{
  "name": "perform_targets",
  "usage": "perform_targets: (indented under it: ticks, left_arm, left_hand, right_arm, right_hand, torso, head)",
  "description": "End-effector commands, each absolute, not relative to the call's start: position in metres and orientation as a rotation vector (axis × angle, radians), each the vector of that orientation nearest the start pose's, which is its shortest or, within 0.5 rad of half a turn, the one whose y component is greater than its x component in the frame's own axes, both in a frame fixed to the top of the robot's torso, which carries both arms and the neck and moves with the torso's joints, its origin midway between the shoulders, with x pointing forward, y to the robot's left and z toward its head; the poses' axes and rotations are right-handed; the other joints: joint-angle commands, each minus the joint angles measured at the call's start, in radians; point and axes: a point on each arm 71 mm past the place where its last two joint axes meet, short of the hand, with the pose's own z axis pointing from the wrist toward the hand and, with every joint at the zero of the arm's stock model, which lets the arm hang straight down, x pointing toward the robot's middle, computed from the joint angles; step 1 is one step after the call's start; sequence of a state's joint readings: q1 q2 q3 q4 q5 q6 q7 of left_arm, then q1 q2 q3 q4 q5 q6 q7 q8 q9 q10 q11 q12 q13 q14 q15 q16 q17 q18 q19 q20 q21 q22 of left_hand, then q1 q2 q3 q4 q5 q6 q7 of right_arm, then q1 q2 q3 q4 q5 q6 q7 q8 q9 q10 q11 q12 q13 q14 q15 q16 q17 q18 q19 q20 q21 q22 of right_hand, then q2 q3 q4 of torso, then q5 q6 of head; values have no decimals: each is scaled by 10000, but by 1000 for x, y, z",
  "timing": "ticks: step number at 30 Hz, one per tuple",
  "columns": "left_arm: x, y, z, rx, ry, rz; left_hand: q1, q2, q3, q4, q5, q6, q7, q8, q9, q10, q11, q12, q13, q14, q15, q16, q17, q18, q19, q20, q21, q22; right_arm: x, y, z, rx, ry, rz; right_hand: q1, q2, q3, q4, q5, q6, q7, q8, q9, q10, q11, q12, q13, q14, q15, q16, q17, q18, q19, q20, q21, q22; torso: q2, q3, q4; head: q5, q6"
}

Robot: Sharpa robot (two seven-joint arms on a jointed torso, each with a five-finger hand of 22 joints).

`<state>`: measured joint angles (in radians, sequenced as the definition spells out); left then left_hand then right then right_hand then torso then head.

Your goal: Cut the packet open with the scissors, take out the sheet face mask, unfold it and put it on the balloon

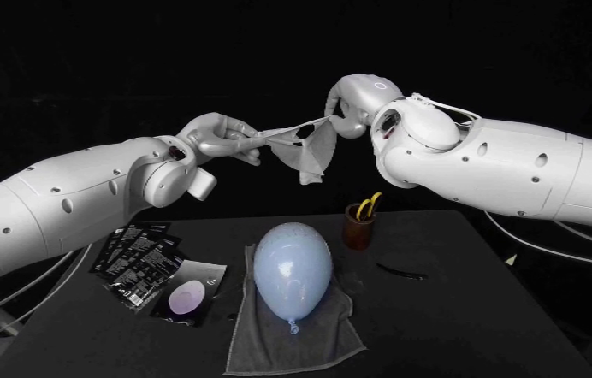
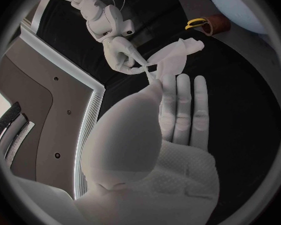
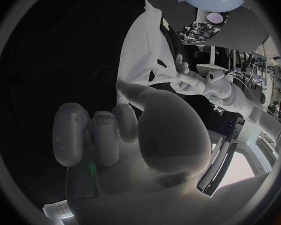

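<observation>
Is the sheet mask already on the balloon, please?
No, the left robot hand and right robot hand hold the sheet mask aloft above the balloon.

White sheet mask (image 1: 309,154), part-unfolded, above pale-blue balloon (image 1: 293,271)

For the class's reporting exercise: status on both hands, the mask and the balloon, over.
Left hand and right hand both pinch thin white sheet face mask, aloft, partly unfolded. Pale blue oval balloon bare on grey towel below. Nothing between.
</observation>
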<state>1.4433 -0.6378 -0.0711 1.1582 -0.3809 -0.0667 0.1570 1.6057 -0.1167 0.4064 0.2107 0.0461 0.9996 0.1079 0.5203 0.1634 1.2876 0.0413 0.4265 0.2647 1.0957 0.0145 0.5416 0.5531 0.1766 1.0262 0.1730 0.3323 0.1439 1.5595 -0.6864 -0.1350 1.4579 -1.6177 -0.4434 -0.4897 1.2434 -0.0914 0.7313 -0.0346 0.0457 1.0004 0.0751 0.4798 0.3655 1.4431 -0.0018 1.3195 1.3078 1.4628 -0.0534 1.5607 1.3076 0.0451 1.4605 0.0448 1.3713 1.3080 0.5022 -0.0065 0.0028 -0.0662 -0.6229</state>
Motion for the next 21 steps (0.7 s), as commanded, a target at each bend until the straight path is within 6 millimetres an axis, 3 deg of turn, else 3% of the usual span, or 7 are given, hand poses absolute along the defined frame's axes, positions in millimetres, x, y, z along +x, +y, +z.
perform_targets:
  ticks: [1,5,8,10,12,14,21]
  left_arm:
    - [579,198,-78,-4590,16735,-12238]
    - [583,199,-63,-3582,16531,-11479]
    - [586,199,-54,-2910,16324,-10953]
    - [587,198,-49,-2373,16192,-10574]
    - [588,197,-44,-1532,16011,-9992]
    - [590,196,-40,-1035,15872,-9625]
    - [593,192,-17,171,15058,-8855]
  left_hand:
    - [-356,-236,741,-257,50,128,38,-48,789,-142,-8,213,162,-91,-20,150,18,-24,-131,-16,229,159]
    - [-1320,-650,2125,-1097,39,272,24,-85,923,-310,-27,635,458,-129,-54,446,-13,-51,-506,-78,951,654]
    - [-1743,-707,2562,-1505,43,302,18,-87,1006,-367,-41,803,567,-145,-67,582,-43,-52,-725,-90,1324,912]
    - [-1820,-701,2667,-1600,34,318,15,-84,1028,-368,-47,848,593,-144,-75,619,-50,-46,-771,-97,1420,978]
    - [-2170,-698,3006,-1954,63,343,7,-103,1103,-429,-30,988,678,-177,-83,750,-88,-54,-1022,-100,1820,1257]
    - [-2222,-682,3037,-1983,43,349,11,-102,1115,-430,-40,1009,689,-175,-82,770,-93,-54,-1052,-96,1872,1292]
    - [-2352,-684,3170,-2116,42,374,-5,-95,1164,-431,-56,1084,729,-165,-102,846,-113,-37,-1148,-96,2068,1423]
  right_arm:
    - [533,-164,-35,-618,13215,3823]
    - [531,-167,-45,-545,13584,3987]
    - [529,-168,-51,-557,13723,4123]
    - [528,-168,-53,-590,13753,4204]
    - [526,-167,-54,-701,13695,4264]
    - [525,-166,-54,-810,13600,4297]
    - [520,-160,-52,-1255,13099,4615]
  right_hand:
    - [67,28,69,-9,29,129,24,36,362,82,11,9,411,1046,-69,32,2482,-53,446,17,-41,2106]
    - [66,29,73,-7,29,129,24,36,362,74,11,-10,395,1044,-70,26,2469,-49,438,17,-63,2100]
    - [66,29,73,-7,29,129,24,36,362,74,11,-10,395,1044,-70,26,2469,-49,438,17,-63,2100]
    - [66,31,78,-7,29,128,24,36,362,70,11,-20,387,1042,-71,24,2465,-42,428,17,-94,2092]
    - [66,31,78,-7,29,128,24,36,362,70,11,-20,387,1042,-71,24,2465,-42,428,17,-94,2092]
    - [67,32,83,-7,29,126,24,36,361,64,10,-33,376,1041,-72,21,2458,-42,428,16,-95,2091]
    - [68,30,92,-8,29,124,24,35,361,59,9,-44,367,1044,-73,28,2473,-40,425,15,-104,2089]
  torso:
    - [-12,22,11]
    - [-21,35,13]
    - [-19,47,15]
    - [-7,41,11]
    - [2,33,4]
    - [-5,23,4]
    - [10,38,3]
  head:
    - [58,1]
    - [98,-8]
    - [111,-18]
    - [101,-9]
    - [96,7]
    - [105,12]
    - [148,62]
